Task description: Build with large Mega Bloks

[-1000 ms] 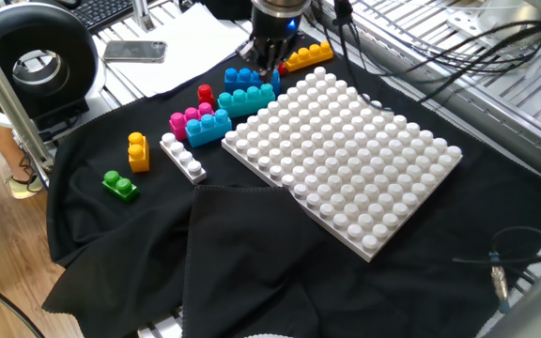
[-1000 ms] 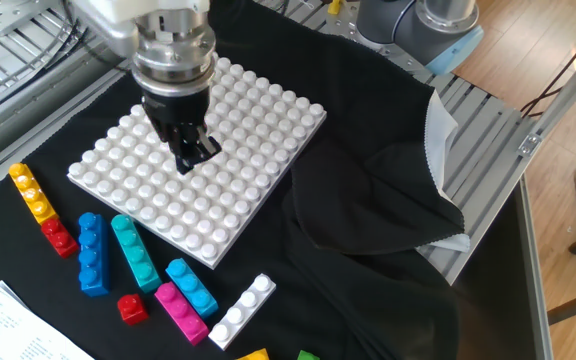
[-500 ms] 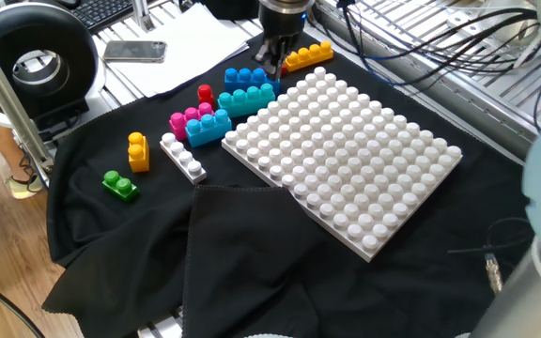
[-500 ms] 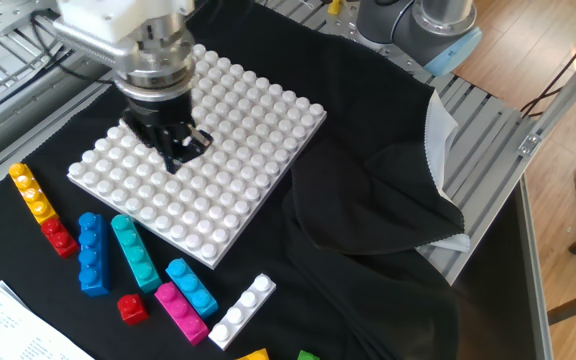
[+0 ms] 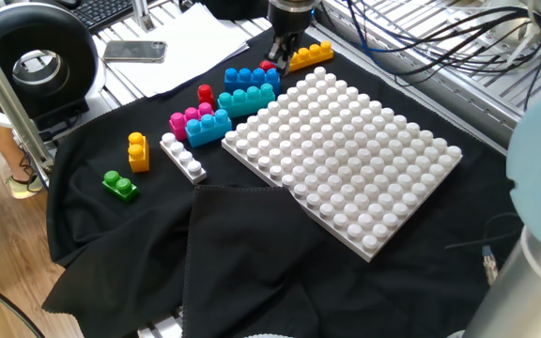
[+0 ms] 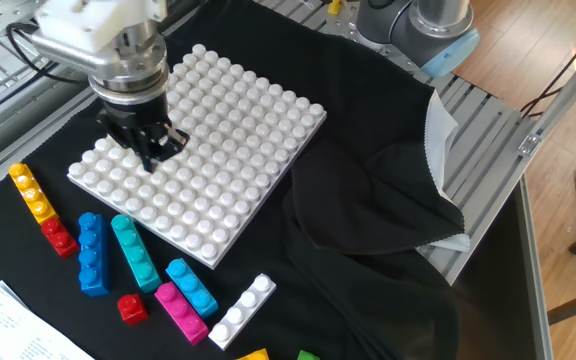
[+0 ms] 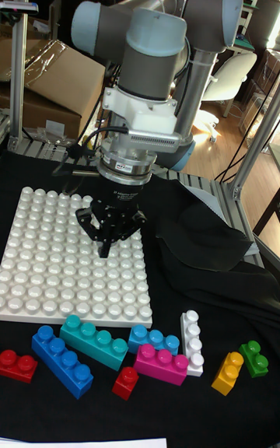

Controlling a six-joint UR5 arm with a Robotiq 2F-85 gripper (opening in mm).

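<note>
The hand [image 6: 151, 150] hangs over the corner of the white studded board [image 6: 230, 150] nearest the loose bricks, its dark fingers [image 7: 99, 232] pointing down and drawn close together with nothing between them. In the tall fixed view the fingertips sit above the board's studs; they do not touch the board.

The board lies flat on a black cloth [image 5: 252, 244] that covers the worktop. Just beyond its edge lie the Mega Bloks. A long yellow-orange brick [image 6: 30, 192] has a red brick [image 6: 58, 237] at its end. Beside them a long blue brick [image 6: 91, 252] and a long teal brick [image 6: 135, 252] lie side by side. Next come a single-stud red brick [image 6: 132, 307], a lighter blue brick [image 6: 191, 286] and a pink brick [image 6: 179, 311] close together, and a white brick [image 6: 242, 309]. Farther off, a short yellow-orange brick [image 5: 138, 150] and a green brick [image 5: 119, 184] lie apart from the rest.

Past the cloth, white paper [image 5: 186, 42] and a phone [image 5: 134, 51] rest on the worktop.
</note>
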